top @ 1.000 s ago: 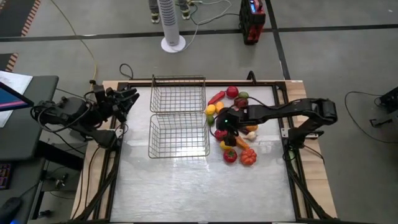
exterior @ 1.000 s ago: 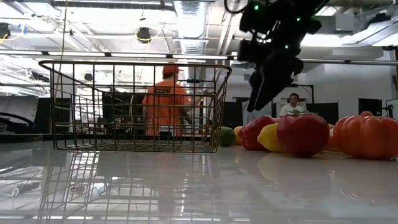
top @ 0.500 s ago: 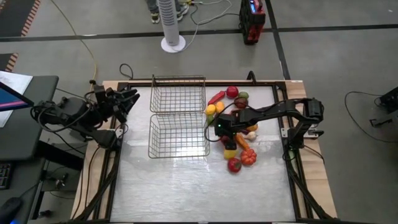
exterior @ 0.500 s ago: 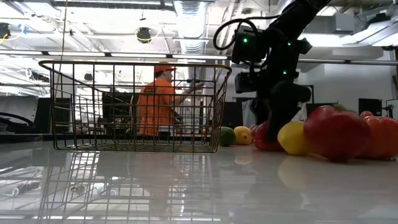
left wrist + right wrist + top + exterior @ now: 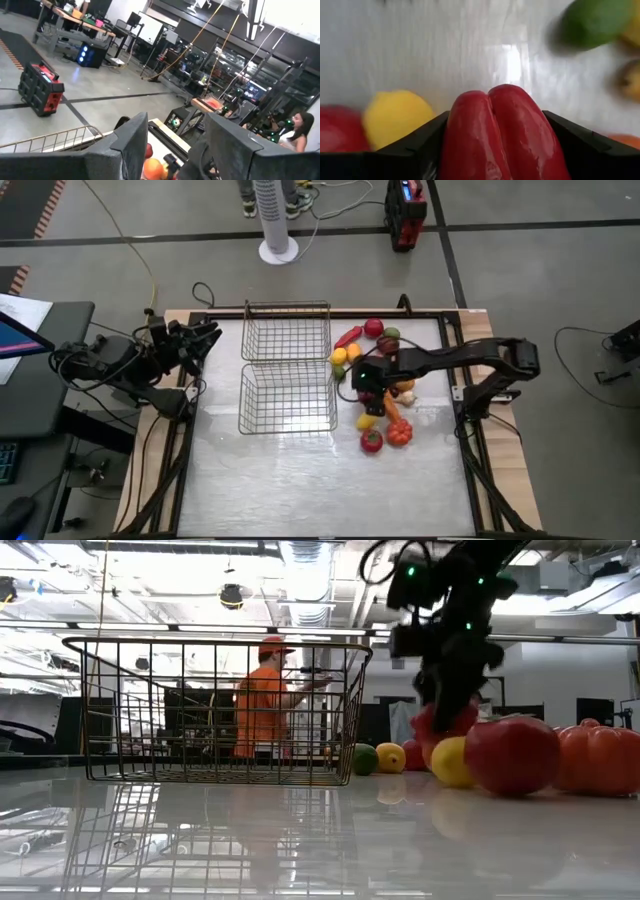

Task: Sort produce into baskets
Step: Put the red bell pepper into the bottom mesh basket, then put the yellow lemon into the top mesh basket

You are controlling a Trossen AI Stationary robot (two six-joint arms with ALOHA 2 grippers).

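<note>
My right gripper (image 5: 366, 383) is over the produce pile, right of the near wire basket (image 5: 287, 400), and is shut on a red lobed pepper (image 5: 502, 135). The pepper also shows in the low view (image 5: 440, 725). A lemon (image 5: 452, 762), a red tomato (image 5: 512, 755) and an orange pumpkin (image 5: 597, 758) rest on the table near it. The far basket (image 5: 287, 330) stands behind the near one. My left gripper (image 5: 175, 145) is open and touches nothing; it waits at the table's left edge (image 5: 203, 340). My right gripper pinches the red pepper between its two fingers (image 5: 422, 150), one on each side of the pepper's lobed body (image 5: 470, 145). The fingers come from above, pointing down. The pepper hangs below the fingers, a little above the table and the lemon.
More produce lies right of the baskets: a red chili (image 5: 348, 337), a red round piece (image 5: 373, 328), a lime (image 5: 595, 20), a carrot (image 5: 391, 409). Both baskets hold nothing that shows. A person in orange stands in the room beyond (image 5: 262, 705).
My right gripper has gone down into the produce pile, taken hold of the red pepper and risen with it. The tomato and the lemon have been pushed a little toward the table's near edge.
</note>
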